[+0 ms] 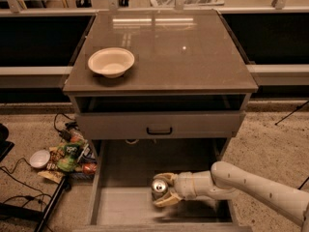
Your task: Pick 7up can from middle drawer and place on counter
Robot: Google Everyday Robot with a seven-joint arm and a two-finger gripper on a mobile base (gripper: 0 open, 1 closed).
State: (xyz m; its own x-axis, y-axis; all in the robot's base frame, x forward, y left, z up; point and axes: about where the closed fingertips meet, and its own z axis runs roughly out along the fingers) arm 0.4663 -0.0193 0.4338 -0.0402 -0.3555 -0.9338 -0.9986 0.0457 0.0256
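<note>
Camera view: the 7up can (159, 186) is seen upright on the floor of the pulled-out middle drawer (123, 204), near the front and roughly mid-width, silver top facing up. The gripper (157, 191) is reached in from the right at can height, carried low over the drawer floor by the arm (251, 190). Its jaws are spread, one finger (165, 178) behind the can and the other in front, so the can is straddled. Whether the pads are touching the can wall cannot be told.

Step in hand is judged to be the grasp.

- The can should be centred between the jaws before closing. An off-centre close is likely to tip or roll a slim can.
- The jaws should be closed on the body, below the rim, with only moderate force. Thin aluminium is expected to dent and slip.
- A straight vertical lift is advised until the closed drawer front (159, 125) above is cleared. A swing too early risks a knock on its lower edge.
- The right drawer wall is close to the forearm, so sideways drift should be kept small.
- For placing, the bare right half of the counter (193, 57) is favoured, well apart from the white bowl (111, 61).
</note>
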